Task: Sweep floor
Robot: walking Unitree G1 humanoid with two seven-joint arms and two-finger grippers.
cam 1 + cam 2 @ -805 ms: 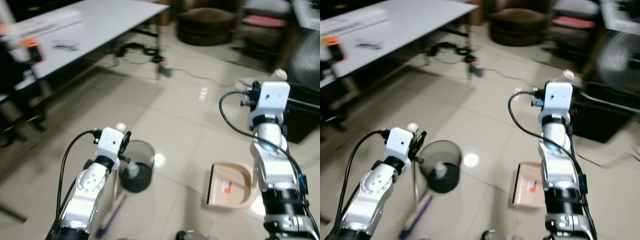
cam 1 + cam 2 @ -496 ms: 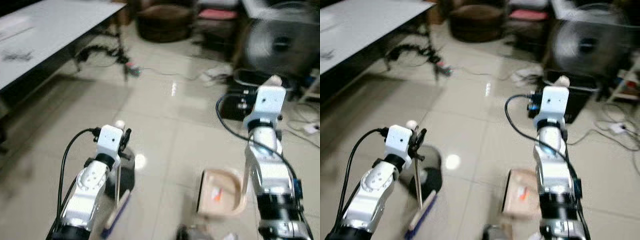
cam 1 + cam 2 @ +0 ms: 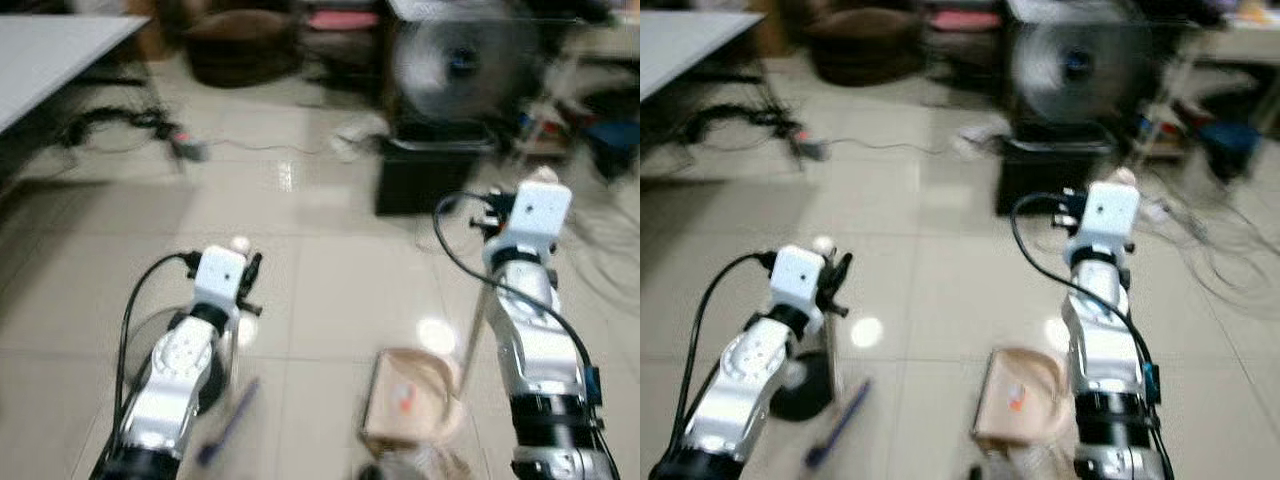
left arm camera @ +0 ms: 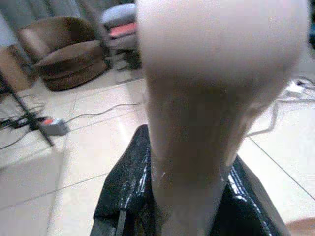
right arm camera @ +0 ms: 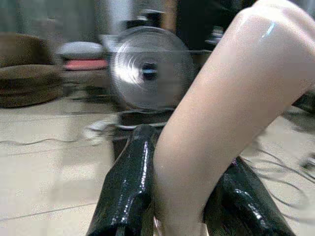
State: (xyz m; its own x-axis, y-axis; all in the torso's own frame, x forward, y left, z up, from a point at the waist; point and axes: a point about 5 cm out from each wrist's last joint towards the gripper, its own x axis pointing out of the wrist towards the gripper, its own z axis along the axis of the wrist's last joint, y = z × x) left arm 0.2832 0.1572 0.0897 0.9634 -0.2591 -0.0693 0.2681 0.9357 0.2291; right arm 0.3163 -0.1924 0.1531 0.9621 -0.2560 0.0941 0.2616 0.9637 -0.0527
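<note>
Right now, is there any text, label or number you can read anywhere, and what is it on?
None can be read.
Dustpan: an orange mark on the pan, too blurred to tell whether it is a label.
Fan and power strip: blurred, no lettering can be made out.

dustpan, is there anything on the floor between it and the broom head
Nothing visible. The dustpan hangs from the right hand and the broom head from the left hand; only bare tile lies between them. The black bin sits on the broom's far side.
</note>
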